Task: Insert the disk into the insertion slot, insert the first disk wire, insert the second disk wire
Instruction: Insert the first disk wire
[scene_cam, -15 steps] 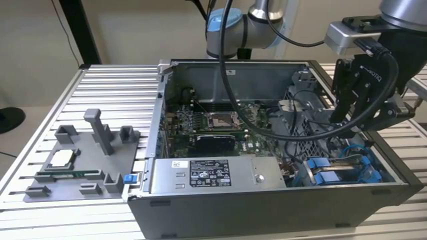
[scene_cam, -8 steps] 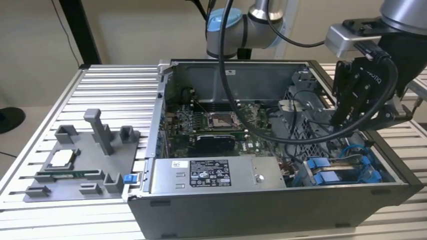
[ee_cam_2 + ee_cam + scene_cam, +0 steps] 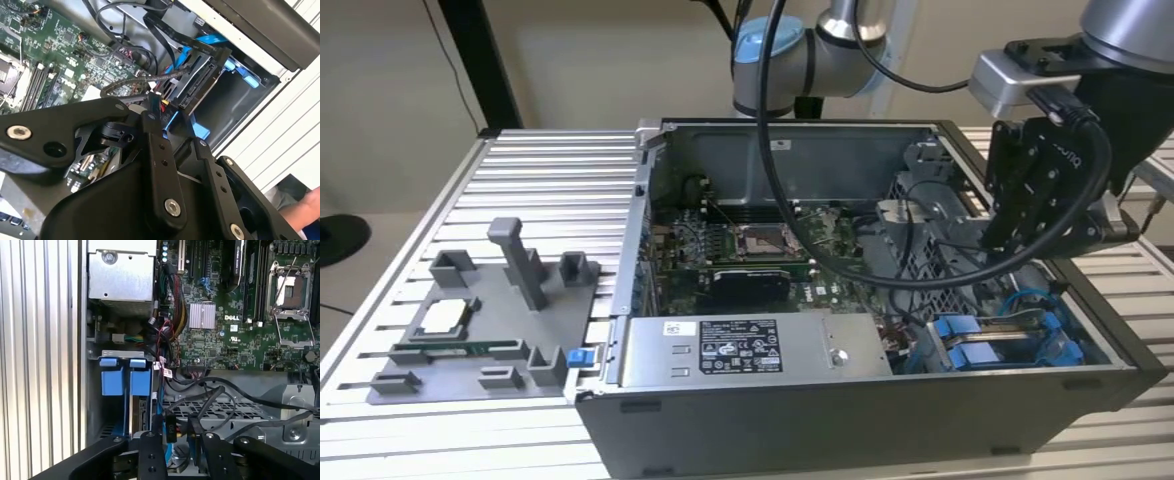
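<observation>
Black metal gripper (image 3: 181,440), open and empty, is hanging over dark cables (image 3: 220,397) in an open grey computer case (image 3: 854,420). At the exterior view's left, a grey plastic fixture (image 3: 467,345) is lying beside it; rightward, the blue-framed silver disk (image 3: 202,80) is sitting in the grey perforated insertion slot (image 3: 1007,340).

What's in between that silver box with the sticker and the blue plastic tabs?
A tangle of thin wires lies between the silver box and the blue tabs, seen in the exterior view.
</observation>
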Action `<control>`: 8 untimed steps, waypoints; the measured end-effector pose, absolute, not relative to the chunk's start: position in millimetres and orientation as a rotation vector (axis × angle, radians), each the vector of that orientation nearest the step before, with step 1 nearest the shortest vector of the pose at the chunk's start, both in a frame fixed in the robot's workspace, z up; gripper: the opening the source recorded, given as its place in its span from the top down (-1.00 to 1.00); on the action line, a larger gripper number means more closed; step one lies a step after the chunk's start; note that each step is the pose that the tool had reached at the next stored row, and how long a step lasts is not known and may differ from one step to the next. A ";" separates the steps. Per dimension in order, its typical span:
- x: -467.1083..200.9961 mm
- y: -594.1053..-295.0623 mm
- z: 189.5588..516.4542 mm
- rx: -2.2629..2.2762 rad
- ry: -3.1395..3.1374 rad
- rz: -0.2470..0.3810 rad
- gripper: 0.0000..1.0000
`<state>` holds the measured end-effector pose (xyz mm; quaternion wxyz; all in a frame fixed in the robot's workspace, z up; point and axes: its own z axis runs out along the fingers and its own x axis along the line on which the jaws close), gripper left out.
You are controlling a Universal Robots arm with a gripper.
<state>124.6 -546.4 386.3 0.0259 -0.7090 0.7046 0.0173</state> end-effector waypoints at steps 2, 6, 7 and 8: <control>124.6 -547.8 386.3 -2.191 2.178 0.053 -1.00; 124.6 -549.5 386.3 -2.191 2.178 0.053 1.00; 124.5 -549.5 386.3 -2.191 2.177 0.054 1.00; 124.4 -549.5 386.2 -2.191 2.177 0.054 1.00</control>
